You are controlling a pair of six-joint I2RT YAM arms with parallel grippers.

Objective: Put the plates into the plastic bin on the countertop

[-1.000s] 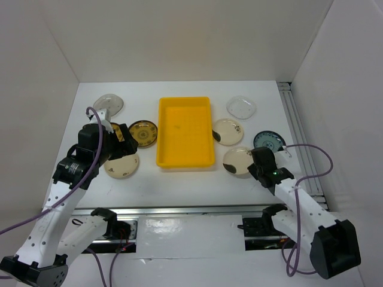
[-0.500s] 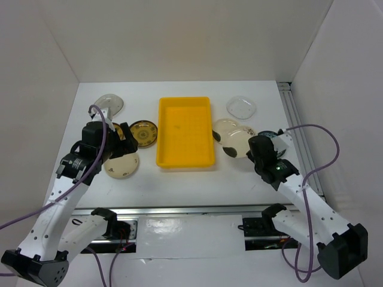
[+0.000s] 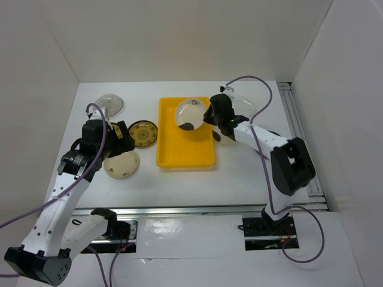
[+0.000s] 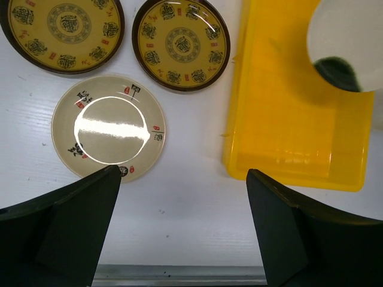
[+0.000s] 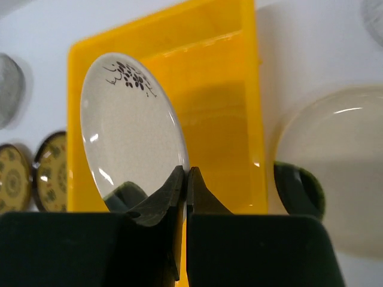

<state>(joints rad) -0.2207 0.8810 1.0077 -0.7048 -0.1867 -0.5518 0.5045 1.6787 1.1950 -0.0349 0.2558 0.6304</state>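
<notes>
Right arm's jaws pinch a tilted cream plate [image 3: 190, 113] over the yellow bin [image 3: 185, 150]; left arm's jaws gape wide above the worktop [image 3: 179, 186].

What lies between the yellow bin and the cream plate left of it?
Only bare white countertop between cream plate and yellow bin, shown in left wrist view.

Left gripper [image 4: 182, 227] gapes wide, facing down; right gripper [image 5: 185, 179], extended far forward, is clamped tight.

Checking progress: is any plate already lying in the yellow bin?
No, the yellow bin shows a bare floor; the one cream plate over it is pinched by the right gripper.
</notes>
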